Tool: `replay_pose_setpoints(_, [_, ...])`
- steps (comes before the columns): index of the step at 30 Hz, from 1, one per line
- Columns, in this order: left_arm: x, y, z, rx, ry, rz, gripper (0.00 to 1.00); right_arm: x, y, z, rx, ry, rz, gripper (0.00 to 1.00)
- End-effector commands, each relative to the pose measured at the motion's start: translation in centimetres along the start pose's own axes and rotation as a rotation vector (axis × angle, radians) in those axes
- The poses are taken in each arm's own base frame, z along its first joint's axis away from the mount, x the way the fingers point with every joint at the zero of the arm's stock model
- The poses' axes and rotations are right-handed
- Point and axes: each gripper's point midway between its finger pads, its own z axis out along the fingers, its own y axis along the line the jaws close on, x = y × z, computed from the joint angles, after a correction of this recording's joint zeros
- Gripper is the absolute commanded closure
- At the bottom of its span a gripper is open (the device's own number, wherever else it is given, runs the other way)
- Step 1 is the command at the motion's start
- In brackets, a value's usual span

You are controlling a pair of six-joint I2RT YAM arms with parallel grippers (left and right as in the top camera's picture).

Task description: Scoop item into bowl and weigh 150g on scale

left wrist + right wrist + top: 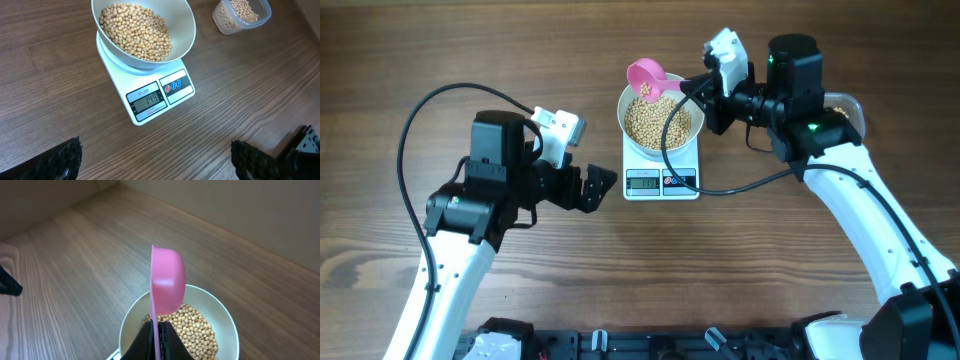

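Wood-grain brown covered the surface, the largest thing we saw, and both arms reached over it from the near edge. The left arm was held well above the surface at the left. Its pincer was spread wide with nothing between the fingers, pointing toward the scale from just beside it without touching it. The right arm came in from the right. Its pincer was clamped tight on the thin handle of the pink scoop.

The scale sat near the middle of the surface, white, with its display and buttons facing the near side. From the left wrist view, we read the digits as what appeared to be 149. The white bowl stood on the scale's platform and overhung it on either side.

A clear plastic tub rested on the surface to the right of the scale, apart from it. It was partly hidden under the right arm from overhead and held some beans of its own.

The pink scoop hung above the far-left rim of the bowl, turned up on its edge. We could not tell whether it touched the rim.

The beans, small, round and tan, lay in a broad heap that filled the bottom of the bowl and reached partway up its walls.
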Motion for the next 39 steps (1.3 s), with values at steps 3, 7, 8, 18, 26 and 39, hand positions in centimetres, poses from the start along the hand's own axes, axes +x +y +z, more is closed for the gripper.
replay_pose_setpoints(3, [0.0,0.0,0.0,0.010,-0.001,-0.013,0.00,0.5,-0.3,0.6,0.003,0.027,-0.199,0.96])
replay_pose_setpoints(7, [0.0,0.0,0.0,0.010,-0.001,-0.013,0.00,1.5,-1.1,1.0,0.029,0.065,-0.201,0.96])
replay_pose_setpoints(8, [0.0,0.0,0.0,0.010,-0.001,-0.013,0.00,1.4,-1.1,1.0,0.032,0.060,-0.174,0.96])
replay_pose_setpoints(18, [0.0,0.0,0.0,0.010,-0.001,-0.013,0.00,1.1,0.0,0.9,-0.029,0.037,-0.186,0.96])
replay_pose_setpoints(26, [0.0,0.0,0.0,0.010,-0.001,-0.013,0.00,2.5,-0.2,1.0,-0.006,0.104,-0.281,0.96])
replay_pose_setpoints(39, [0.0,0.0,0.0,0.010,-0.001,-0.013,0.00,0.4,0.6,1.1,-0.052,0.018,0.007,0.96])
